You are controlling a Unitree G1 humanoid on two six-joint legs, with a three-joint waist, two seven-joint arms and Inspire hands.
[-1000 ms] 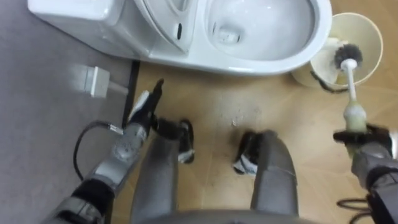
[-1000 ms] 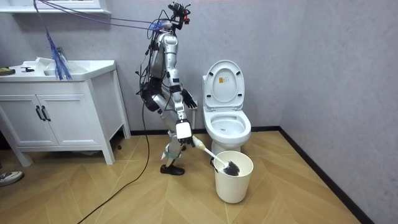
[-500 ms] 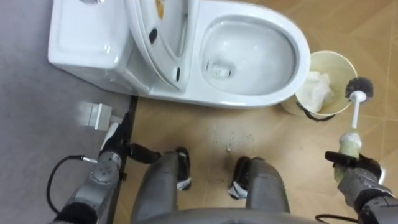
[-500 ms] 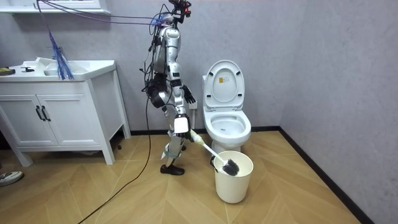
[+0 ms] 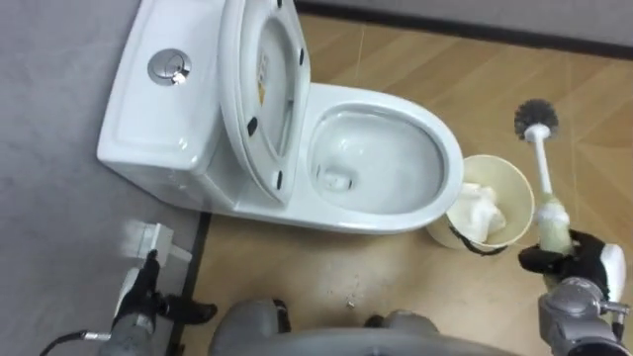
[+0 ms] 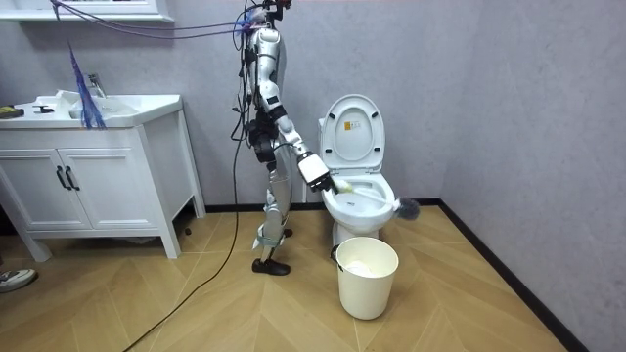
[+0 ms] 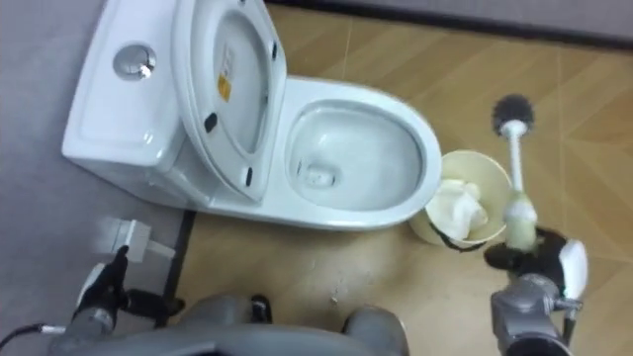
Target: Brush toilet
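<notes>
My right hand (image 5: 574,265) is at the near right, fingers curled round the thick grip of the brush (image 5: 543,173), which points up and away from me. Its bristle head (image 5: 535,118) hangs in the air over the floor (image 5: 593,89), to the far right of the bin (image 5: 521,188) and well right of the toilet (image 5: 178,129). In the room view the head pokes out past the right side of the toilet, touching nothing that I can make out.

So this much looks done: the brush is firmly in my grip and lifted, and the seat (image 5: 262,89) stands up, leaving the bowl (image 5: 376,163) open to me. The bin, with crumpled white paper (image 5: 480,208) inside, sits on the floor just beside the bowl's right rim (right under the path the brush would take).

What is left, as I judge it, is nearly the whole job. The bristles have to come left over the bin, dip into the bowl and scrub round its wall. No part of the brush is inside the bowl now.

My left hand (image 5: 138,297) hangs idle at the near left, fingers loose and holding nothing.
</notes>
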